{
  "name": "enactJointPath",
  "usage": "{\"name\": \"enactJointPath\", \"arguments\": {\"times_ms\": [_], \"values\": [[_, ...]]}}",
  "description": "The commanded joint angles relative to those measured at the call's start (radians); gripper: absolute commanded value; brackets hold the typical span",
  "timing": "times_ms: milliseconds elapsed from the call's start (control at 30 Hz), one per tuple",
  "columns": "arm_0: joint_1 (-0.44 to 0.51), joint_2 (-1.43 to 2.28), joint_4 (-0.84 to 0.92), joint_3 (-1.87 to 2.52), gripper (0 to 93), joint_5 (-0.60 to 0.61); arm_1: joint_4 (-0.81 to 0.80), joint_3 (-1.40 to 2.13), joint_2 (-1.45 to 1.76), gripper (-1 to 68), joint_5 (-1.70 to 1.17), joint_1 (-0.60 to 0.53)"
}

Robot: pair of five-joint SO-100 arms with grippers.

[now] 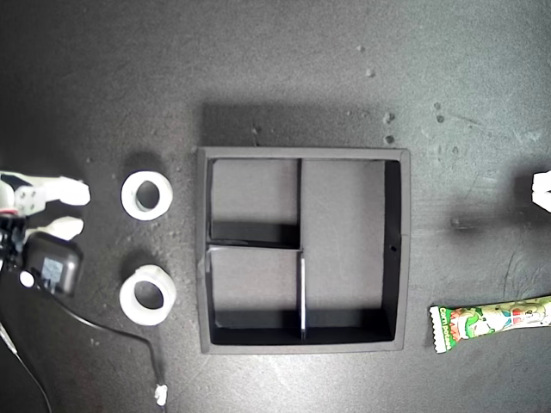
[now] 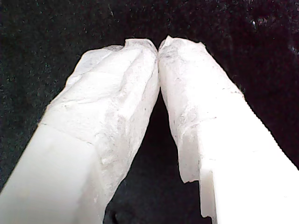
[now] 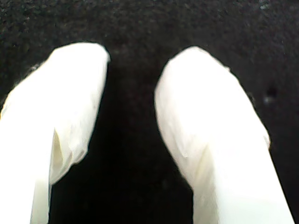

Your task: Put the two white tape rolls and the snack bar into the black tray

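The black tray lies in the middle of the dark table, and all three of its sections are bare. The two white tape rolls rest flat on the table toward the exterior view's left, outside the tray: one roll is farther up in that view and the other roll is lower, the two near each other but apart, with the lower one closer to the tray's wall. The snack bar lies on the table at the exterior view's right, low in the picture, well apart from the tray and running off the edge. In the first wrist view, the first gripper is clenched, its white fingertips meeting over the dark surface with nothing between them. In the second wrist view, the second gripper is released, a clear dark gap between its fingers, grasping nothing. At the exterior view's left edge an arm shows with two white fingers parted, just beside the upper roll without touching it. A small white part shows at the right edge of that view.
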Motion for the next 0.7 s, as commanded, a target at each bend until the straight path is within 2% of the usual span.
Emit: {"name": "enactJointPath", "arguments": {"times_ms": [0, 67, 167, 300, 433, 600, 667], "values": [[-0.015, 0.049, 0.038, 0.057, 4.1, 0.015, -0.02, 0.012, 0.006, 0.0, -0.373, -0.005], [-0.011, 0.049, 0.037, 0.057, 0.1, 0.021, -0.032, 0.012, 0.006, 0.0, -0.41, -0.02], [0.026, 0.049, 0.012, 0.057, 0.1, 0.035, -0.083, 0.012, 0.006, 0.0, -0.492, -0.078], [0.043, 0.049, -0.006, 0.057, 0.1, -0.014, -0.124, 0.012, 0.006, 0.0, -0.561, -0.143], [0.055, 0.048, -0.018, 0.057, 0.1, -0.064, -0.126, 0.012, 0.006, 0.0, -0.557, -0.144], [0.06, 0.048, -0.127, 0.057, 2.2, 0.133, -0.161, 0.012, 0.006, 0.0, -0.482, -0.17], [0.061, 0.048, -0.155, 0.057, 5.4, 0.17, -0.164, 0.012, 0.006, 0.0, -0.258, -0.17]]}}
